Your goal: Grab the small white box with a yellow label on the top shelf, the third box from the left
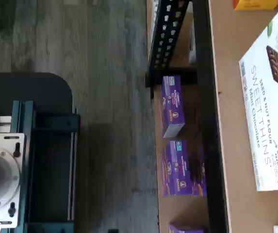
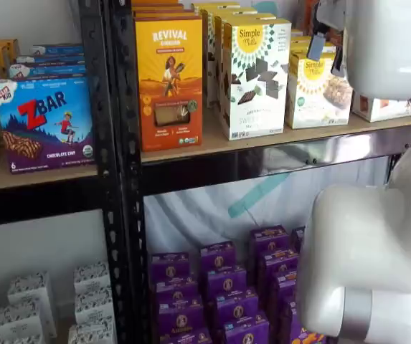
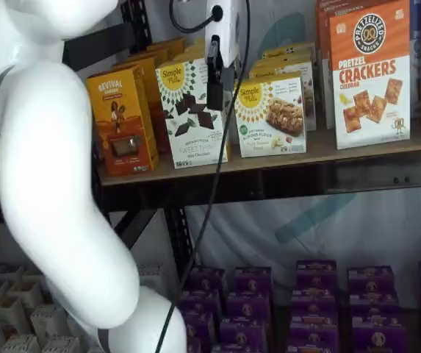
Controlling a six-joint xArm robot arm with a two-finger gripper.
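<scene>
The small white box with the yellow sunburst label stands on the top shelf (image 2: 212, 143) in both shelf views (image 2: 317, 92) (image 3: 270, 115), to the right of the taller white Sweet Thins box (image 2: 254, 75) (image 3: 189, 110). The shelf board also shows in the other shelf view (image 3: 320, 153). My gripper (image 3: 216, 82) hangs from the top edge in front of the Sweet Thins box, just left of the small white box and apart from it. Its black fingers show side-on with no plain gap. In a shelf view the white gripper body (image 2: 384, 43) covers the small box's upper right. The wrist view shows the Sweet Thins box (image 1: 269, 111) on the board.
An orange Revival box (image 2: 168, 79) stands left of the Sweet Thins box, and a Pretzel Crackers box (image 3: 370, 73) right of the small box. Purple boxes (image 3: 313, 301) fill the level below. A black perforated upright (image 2: 112, 143) and my white arm (image 3: 48, 184) stand at the left.
</scene>
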